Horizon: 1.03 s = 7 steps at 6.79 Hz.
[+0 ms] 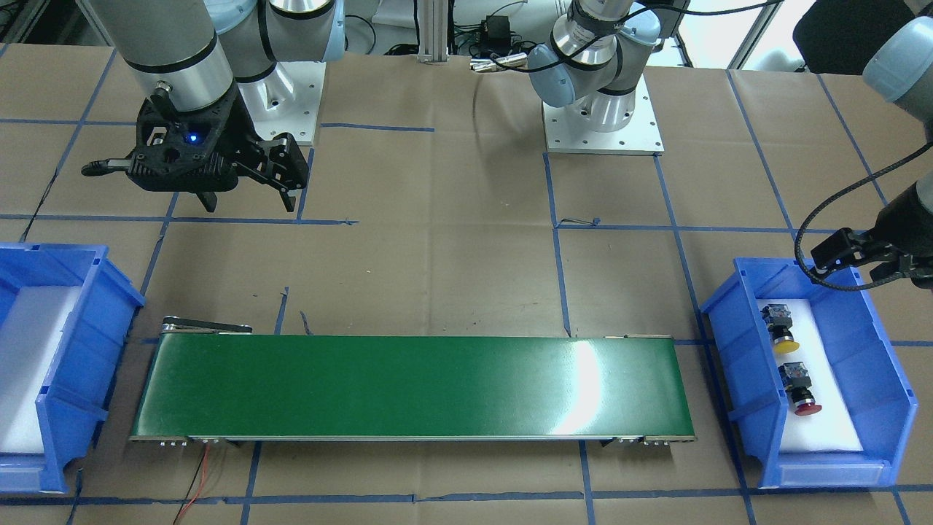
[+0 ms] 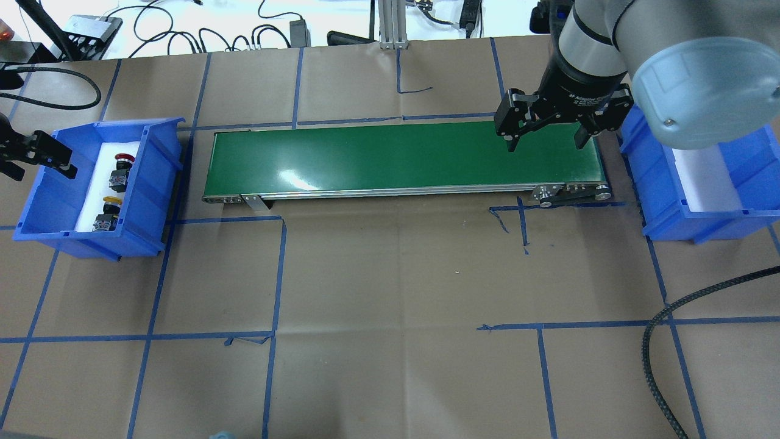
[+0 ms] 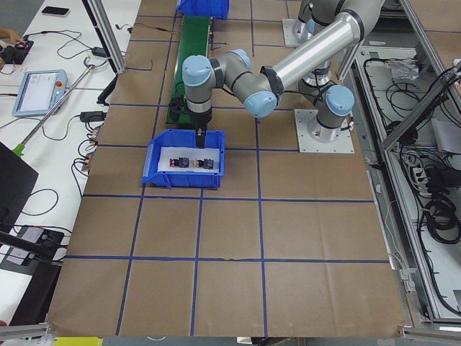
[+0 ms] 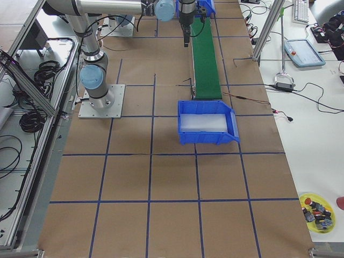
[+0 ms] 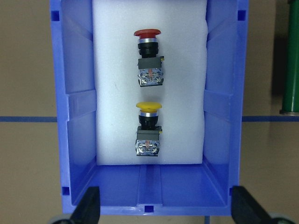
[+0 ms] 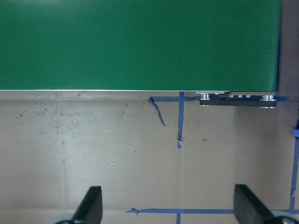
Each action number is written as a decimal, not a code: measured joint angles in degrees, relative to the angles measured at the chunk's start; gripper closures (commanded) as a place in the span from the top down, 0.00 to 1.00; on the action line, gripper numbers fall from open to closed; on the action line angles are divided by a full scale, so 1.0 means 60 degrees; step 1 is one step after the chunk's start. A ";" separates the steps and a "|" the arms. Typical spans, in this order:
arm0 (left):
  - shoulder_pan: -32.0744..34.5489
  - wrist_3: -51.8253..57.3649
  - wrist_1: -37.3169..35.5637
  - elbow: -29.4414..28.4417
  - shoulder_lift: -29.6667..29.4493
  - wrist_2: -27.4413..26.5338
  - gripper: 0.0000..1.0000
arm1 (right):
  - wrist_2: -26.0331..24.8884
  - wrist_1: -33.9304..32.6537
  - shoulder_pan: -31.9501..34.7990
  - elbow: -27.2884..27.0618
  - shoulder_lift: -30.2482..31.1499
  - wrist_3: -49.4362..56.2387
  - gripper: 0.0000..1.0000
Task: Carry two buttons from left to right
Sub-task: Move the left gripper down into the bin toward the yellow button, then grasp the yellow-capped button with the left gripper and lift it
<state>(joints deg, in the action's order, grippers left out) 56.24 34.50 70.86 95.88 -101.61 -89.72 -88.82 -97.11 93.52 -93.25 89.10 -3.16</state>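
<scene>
Across the paper-covered table (image 2: 390, 274), a green conveyor belt (image 2: 402, 155) runs from side to side between two blue bins, one at each end. The left bin (image 2: 149, 195) and the right bin (image 2: 707, 227) are each lined with white foam.

The right gripper (image 2: 546, 141) hangs above the table beside the belt's right end, pointing down, fingers spread wide and empty. The left gripper (image 5: 166, 207) hangs over the left bin, fingers likewise spread wide, clear of the contents.

The red button (image 5: 148, 58) and the yellow button (image 5: 148, 128) both lie on their sides on the left bin's foam pad (image 5: 112, 93). Their caps point the same way. They sit in line, apart from each other and from the bin walls.
</scene>
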 measured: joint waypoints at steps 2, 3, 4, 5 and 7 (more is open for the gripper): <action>-0.0016 0.0045 -0.0847 0.0343 -0.0500 0.0046 1.00 | -0.0002 -0.0027 0.0000 -0.0009 0.0037 0.0000 1.00; -0.0016 0.0049 -0.1209 0.0461 -0.0709 0.0053 1.00 | -0.0012 -0.0029 0.0000 -0.0022 0.0038 0.0000 1.00; -0.0017 0.0051 -0.1640 0.0691 -0.0857 0.0055 1.00 | -0.0025 -0.0034 0.0000 -0.0038 0.0036 0.0000 1.00; -0.0022 0.0051 -0.2193 0.1022 -0.0992 0.0056 1.00 | -0.0036 -0.0037 0.0000 -0.0050 0.0034 0.0003 1.00; -0.0026 0.0045 -0.3043 0.1507 -0.1311 0.0066 1.00 | -0.0048 -0.0041 0.0000 -0.0058 0.0032 0.0013 1.00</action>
<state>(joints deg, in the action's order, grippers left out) 56.08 34.76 52.61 104.93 -109.48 -89.32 -89.11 -97.36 93.52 -93.60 89.30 -3.09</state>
